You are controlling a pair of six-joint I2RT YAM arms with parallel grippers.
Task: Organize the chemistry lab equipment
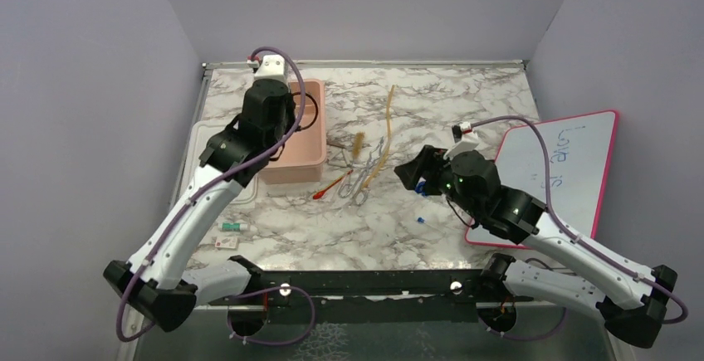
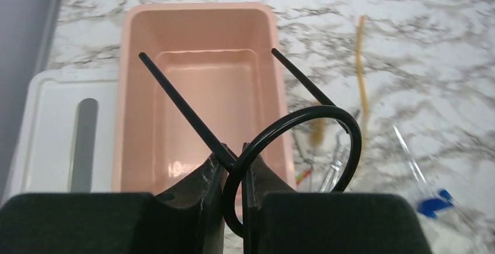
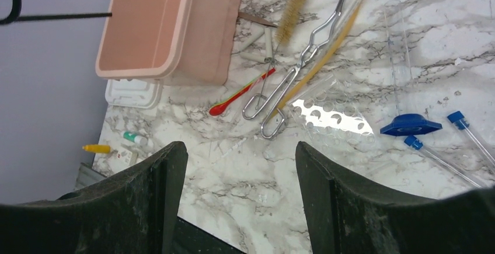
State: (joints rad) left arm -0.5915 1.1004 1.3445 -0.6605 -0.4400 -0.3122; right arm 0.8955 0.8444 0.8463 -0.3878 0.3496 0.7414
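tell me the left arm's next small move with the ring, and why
Probably lower the ring into the tub before releasing. The left gripper is shut on it over the open tub, stems pointing over its floor, though the loop hangs past the right rim, so aim slightly left.

soft, even light from above, fairly bright; shadows on the marble table (image 1: 465, 104) are faint. white glare sits on the tub (image 2: 198, 11) floor and a clear plastic piece (image 3: 333, 117). close-up fingers (image 3: 146, 207) look slightly blurred; the overhead view is grainy.
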